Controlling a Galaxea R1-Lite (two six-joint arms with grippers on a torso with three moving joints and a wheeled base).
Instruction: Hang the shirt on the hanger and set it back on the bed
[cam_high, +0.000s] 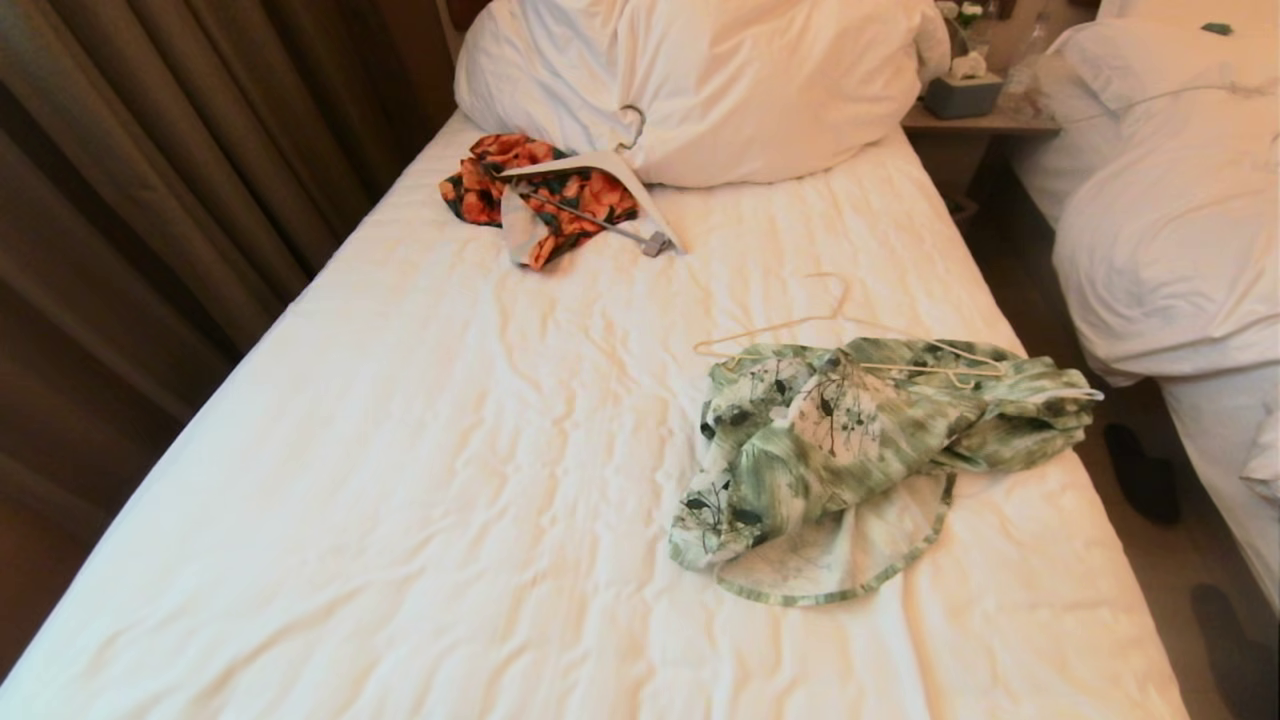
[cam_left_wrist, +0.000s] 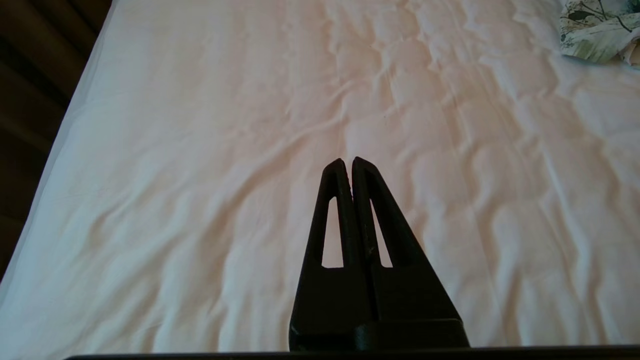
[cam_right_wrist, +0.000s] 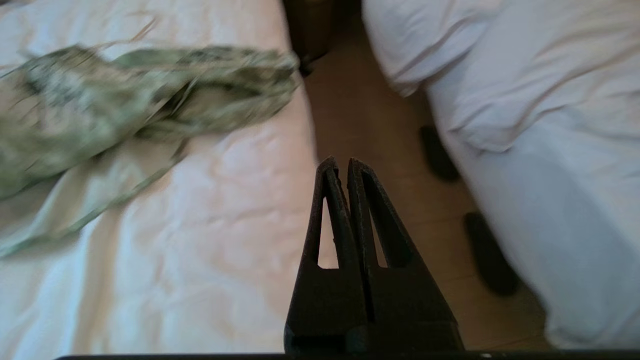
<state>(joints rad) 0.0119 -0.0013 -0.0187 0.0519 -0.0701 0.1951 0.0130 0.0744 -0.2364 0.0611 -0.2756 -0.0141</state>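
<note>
The shirt (cam_high: 850, 450) lies crumpled in a soft heap at the lower right of the head view, on the bed (cam_high: 400, 480), near its right edge. The hanger (cam_high: 850, 330) rests just above it in the frame, its long hook reaching up over the sheet and its arms partly on or under the upper folds of cloth; which of the two cannot be told.

The shirt looks light and limp. It will likely sag and bunch wherever it is pinched, so the collar or a shoulder seam seems the best place to take hold, though the collar is hard to pick out in the heap. The hanger looks thin, stiff and light, and may slide on the sheet; its hook or neck seems the easiest grip.

Neither arm shows in the head view. The left hand (cam_left_wrist: 347, 162) is clenched and empty over bare sheet. The right hand (cam_right_wrist: 341, 162) is clenched and empty too, over the bed's right edge with the shirt off to one side.

No containers are involved in the task.
</note>
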